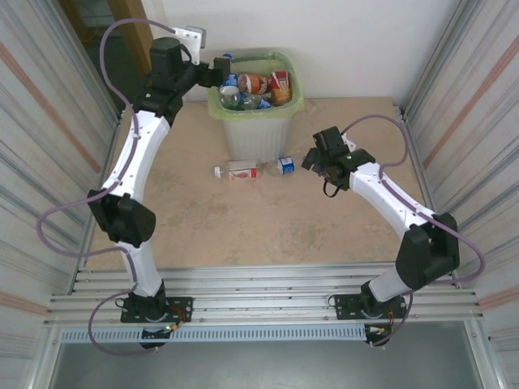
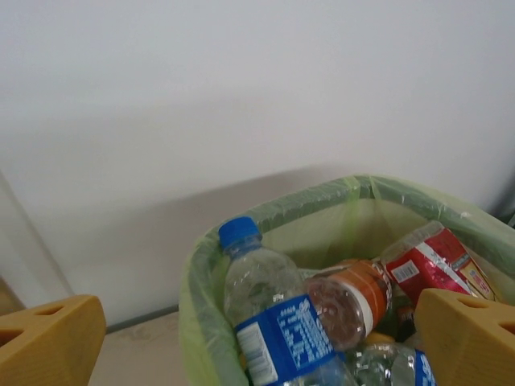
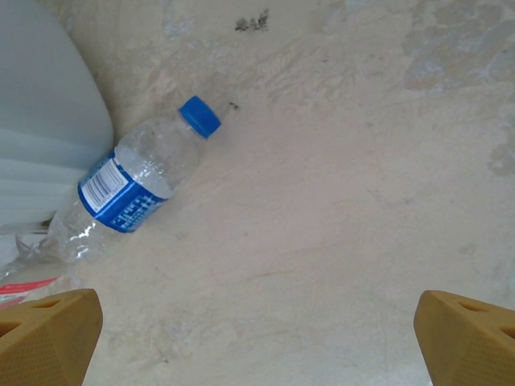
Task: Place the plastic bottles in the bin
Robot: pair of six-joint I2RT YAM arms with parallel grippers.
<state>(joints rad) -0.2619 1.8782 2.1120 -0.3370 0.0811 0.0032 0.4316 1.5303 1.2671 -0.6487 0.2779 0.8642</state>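
Left wrist view: clear, blue-capped bottle (image 2: pixel 269 301) leans inside green-lined bin (image 2: pixel 322 201).

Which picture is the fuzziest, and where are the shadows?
Left wrist view is softest: the left fingers blur at the corners, and a grey shadow falls across the wall behind the bin. Right wrist view: the bottle looks fairly sharp, the right fingers fuzzy, little shadow. Top view: even light, no glare, side walls slanting outward.

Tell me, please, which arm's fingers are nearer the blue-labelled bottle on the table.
Right. The right fingers hover just beside the blue-labelled bottle; the left fingers are over the bin.
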